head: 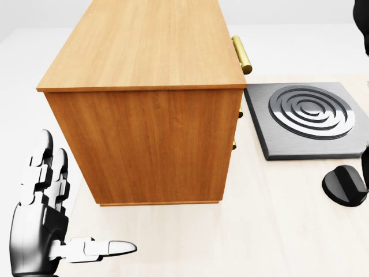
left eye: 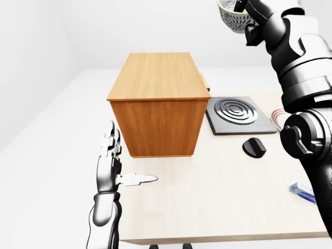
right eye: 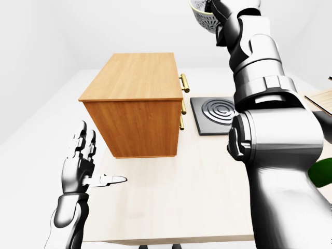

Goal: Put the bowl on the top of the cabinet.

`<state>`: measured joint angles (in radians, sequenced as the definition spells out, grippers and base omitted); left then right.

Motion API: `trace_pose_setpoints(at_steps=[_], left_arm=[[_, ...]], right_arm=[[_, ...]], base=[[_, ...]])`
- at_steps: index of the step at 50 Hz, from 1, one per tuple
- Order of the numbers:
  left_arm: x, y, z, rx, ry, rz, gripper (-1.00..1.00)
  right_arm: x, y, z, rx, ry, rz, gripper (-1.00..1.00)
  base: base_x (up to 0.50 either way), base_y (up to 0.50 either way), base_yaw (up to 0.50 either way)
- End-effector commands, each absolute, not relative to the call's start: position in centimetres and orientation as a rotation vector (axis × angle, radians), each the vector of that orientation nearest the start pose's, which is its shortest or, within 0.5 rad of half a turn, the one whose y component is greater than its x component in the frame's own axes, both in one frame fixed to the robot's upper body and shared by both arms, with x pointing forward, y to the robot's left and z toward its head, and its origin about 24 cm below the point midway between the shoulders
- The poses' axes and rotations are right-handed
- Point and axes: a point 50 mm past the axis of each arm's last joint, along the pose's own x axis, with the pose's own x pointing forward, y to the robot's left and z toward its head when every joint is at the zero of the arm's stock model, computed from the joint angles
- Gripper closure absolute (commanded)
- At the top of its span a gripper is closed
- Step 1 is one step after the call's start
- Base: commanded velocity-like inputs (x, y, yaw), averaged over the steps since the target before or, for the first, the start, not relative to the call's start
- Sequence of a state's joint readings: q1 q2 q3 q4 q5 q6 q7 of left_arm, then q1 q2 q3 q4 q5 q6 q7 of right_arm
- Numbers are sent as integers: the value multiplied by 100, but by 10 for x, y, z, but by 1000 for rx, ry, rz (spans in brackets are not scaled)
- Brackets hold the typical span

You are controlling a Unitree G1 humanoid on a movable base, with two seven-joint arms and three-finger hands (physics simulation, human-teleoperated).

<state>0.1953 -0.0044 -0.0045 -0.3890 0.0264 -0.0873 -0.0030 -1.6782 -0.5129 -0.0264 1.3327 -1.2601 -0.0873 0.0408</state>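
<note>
Right hand [left eye: 249, 15] is gripping the patterned bowl [left eye: 232, 19] way up high, right of the cabinet [left eye: 158, 78]. Left hand [head: 43, 231] hangs open beside the table [left eye: 218, 197].

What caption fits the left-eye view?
Right hand lifts the patterned bowl high above the wooden cabinet; left hand open.
</note>
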Motion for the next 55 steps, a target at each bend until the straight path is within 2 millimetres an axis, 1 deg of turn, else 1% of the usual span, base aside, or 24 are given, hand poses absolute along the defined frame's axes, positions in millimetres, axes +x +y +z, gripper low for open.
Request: trace_pose_setpoints(at_steps=[1, 7, 8, 12, 13, 14, 15, 18, 22, 29, 33, 34, 36, 41, 49, 55], left_arm=[[211, 159, 98, 30, -291, 47, -100], [211, 159, 97, 29, -290, 44, -100], [211, 159, 98, 29, -291, 44, -100], [210, 159, 97, 29, -290, 42, -100], [210, 159, 97, 28, -288, 42, -100], [210, 159, 97, 28, -287, 42, -100], [210, 160, 97, 28, -286, 42, -100], [210, 159, 96, 28, -283, 41, -100], [209, 159, 97, 27, -285, 39, -100], [209, 159, 95, 27, -279, 34, -100], [208, 159, 96, 28, -281, 33, -100], [208, 159, 96, 28, -282, 34, -100], [208, 159, 95, 27, -280, 34, -100], [208, 158, 96, 28, -283, 33, -100], [208, 159, 97, 27, -286, 35, -100], [209, 160, 97, 25, -288, 38, -100]], right_arm=[[404, -134, 411, -1523, -432, -243, 100], [397, -100, 421, -1523, -506, -186, 100], [395, -91, 424, -1521, -526, -166, 100], [392, -75, 425, -1497, -558, -125, 100], [391, -67, 425, -1491, -572, -108, 100], [391, -67, 425, -1491, -573, -107, 100], [390, -61, 424, -1481, -586, -93, 100], [389, -53, 423, -1477, -598, -74, 100], [388, -46, 422, -1459, -610, -50, 100], [390, -38, 412, -1447, -606, -11, 100], [395, -36, 399, -1437, -585, 18, 100], [398, -36, 391, -1451, -575, 22, 100], [400, -35, 383, -1454, -565, 33, 100], [404, -30, 367, -1460, -550, 62, 100], [407, -22, 348, -1467, -540, 99, 100], [409, -20, 335, -1470, -528, 117, 100]], base=[[0, 0, 0], [0, 0, 0], [0, 0, 0], [0, 0, 0], [0, 0, 0], [0, 0, 0], [0, 0, 0], [0, 0, 0], [0, 0, 0], [0, 0, 0], [0, 0, 0], [0, 0, 0], [0, 0, 0], [0, 0, 0], [0, 0, 0], [0, 0, 0]])
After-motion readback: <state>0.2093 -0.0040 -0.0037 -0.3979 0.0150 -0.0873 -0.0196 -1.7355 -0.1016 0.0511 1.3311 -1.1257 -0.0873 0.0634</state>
